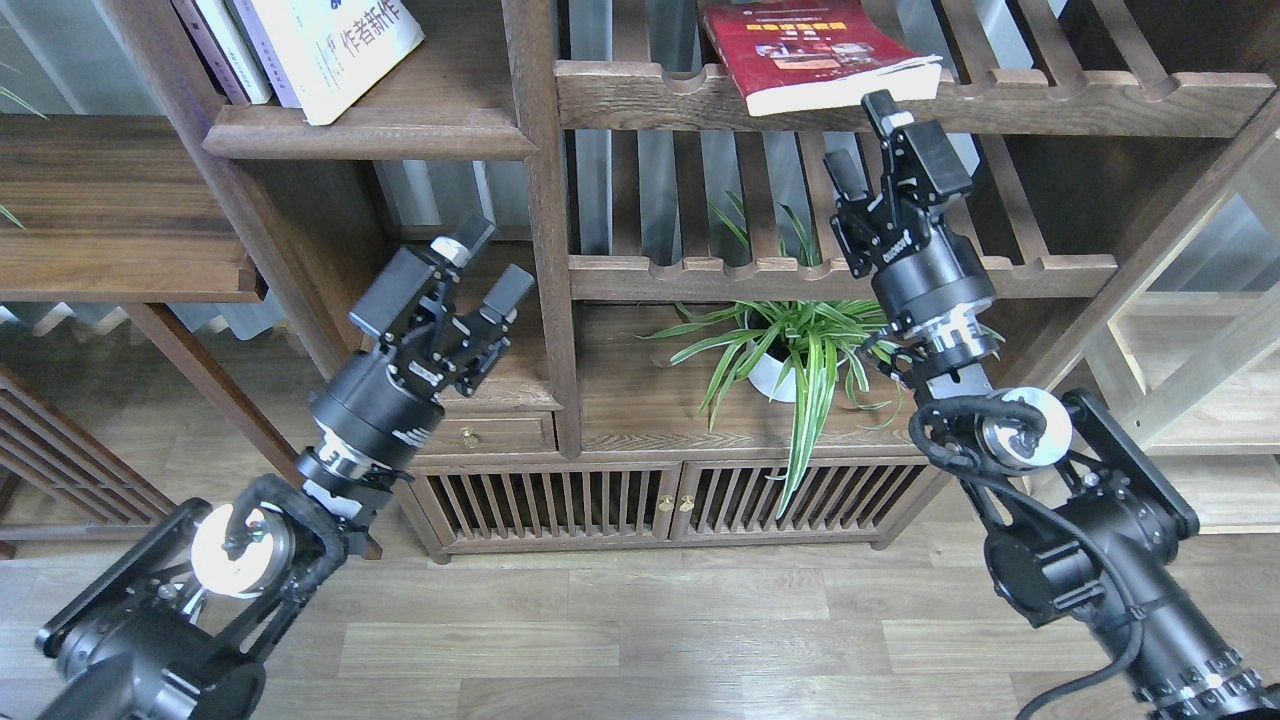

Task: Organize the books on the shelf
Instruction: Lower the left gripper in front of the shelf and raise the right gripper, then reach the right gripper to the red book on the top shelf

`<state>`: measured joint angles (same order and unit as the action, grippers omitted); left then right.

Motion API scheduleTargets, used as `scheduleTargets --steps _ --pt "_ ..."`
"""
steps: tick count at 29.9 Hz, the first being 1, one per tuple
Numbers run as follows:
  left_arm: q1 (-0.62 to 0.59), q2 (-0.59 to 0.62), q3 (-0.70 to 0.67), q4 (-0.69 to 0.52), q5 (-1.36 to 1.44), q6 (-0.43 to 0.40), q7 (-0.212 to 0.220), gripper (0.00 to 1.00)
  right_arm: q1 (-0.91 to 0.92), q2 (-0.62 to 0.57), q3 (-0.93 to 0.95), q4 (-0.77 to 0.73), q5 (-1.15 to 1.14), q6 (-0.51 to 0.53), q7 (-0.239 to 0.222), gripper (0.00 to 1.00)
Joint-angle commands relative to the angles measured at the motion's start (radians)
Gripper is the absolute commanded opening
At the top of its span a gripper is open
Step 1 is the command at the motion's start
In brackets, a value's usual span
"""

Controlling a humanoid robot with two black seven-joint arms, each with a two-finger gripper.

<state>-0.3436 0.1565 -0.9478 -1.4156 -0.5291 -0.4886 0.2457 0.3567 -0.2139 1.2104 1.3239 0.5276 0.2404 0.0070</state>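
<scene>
The large white book with black Chinese characters [335, 50] leans at the top left on the solid dark-brown shelf [400, 135], with the thin pale lavender-white book [235, 45] beside it on its left. The dark red book with photos [815, 50] lies flat on a slatted rack [1050, 100] at the top, its white page edge overhanging the front rail. My right gripper [862, 140] is open and empty, just below that book's front edge. My left gripper [490, 262] is open and empty, low in front of the small drawer cabinet.
A potted spider plant [800, 345] stands on the cabinet top [640, 400] under a second slatted rack [760, 275]. A thick upright post [545, 220] divides the bookcase. A pale unfinished-wood rack [1200, 350] stands at the right. A side table [120, 230] is at the left.
</scene>
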Motion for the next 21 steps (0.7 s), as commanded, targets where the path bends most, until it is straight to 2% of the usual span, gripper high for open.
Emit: scheduleTargets --steps 1,12,21 --pt "0.000 0.001 0.003 0.003 0.000 0.000 0.000 0.87 0.001 0.002 0.000 0.003 0.000 0.007 -0.002 0.81" --pt "-0.011 0.000 -0.002 0.009 0.008 0.000 0.003 0.88 0.079 0.010 0.001 0.003 0.000 -0.007 -0.002 0.82" --pt "-0.012 0.001 -0.005 0.009 0.008 0.000 0.001 0.88 0.137 0.008 0.006 -0.005 0.020 -0.148 -0.002 0.82"
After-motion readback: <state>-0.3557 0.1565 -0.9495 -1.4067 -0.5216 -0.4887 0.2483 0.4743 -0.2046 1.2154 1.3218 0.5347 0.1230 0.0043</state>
